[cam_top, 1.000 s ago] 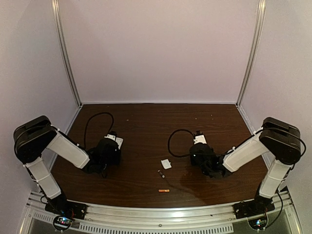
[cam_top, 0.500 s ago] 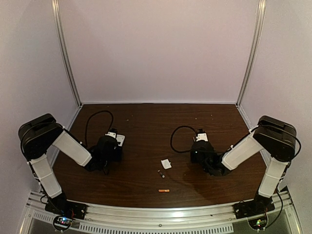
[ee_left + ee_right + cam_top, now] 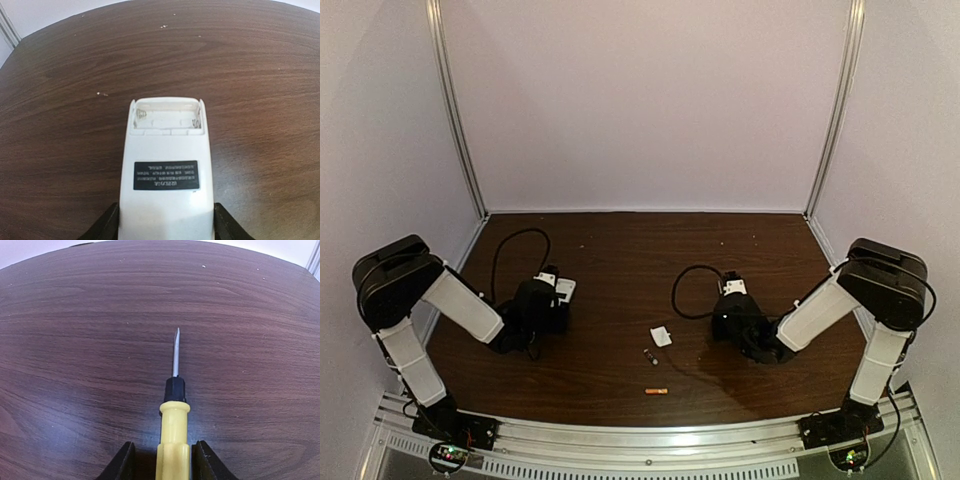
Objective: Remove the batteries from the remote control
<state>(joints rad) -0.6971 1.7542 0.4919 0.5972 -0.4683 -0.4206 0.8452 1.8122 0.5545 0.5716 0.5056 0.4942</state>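
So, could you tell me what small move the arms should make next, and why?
Probably the left gripper should set the remote control down on the table and release it. Its battery compartment is open and empty, and the orange battery and dark battery already lie on the table between the arms. The right gripper, having just let go of the screwdriver, has nothing left to pry.

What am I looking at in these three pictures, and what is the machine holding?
A robot's left arm and right arm stand at a brown table's edge. The wide picture looks down from above; the other two come from cameras on each wrist. The left tool grips a white remote control, back up, its battery bay open and empty. The right tool is open around a yellow-handled screwdriver. On the table lie an orange battery, a dark battery and a small white square piece.
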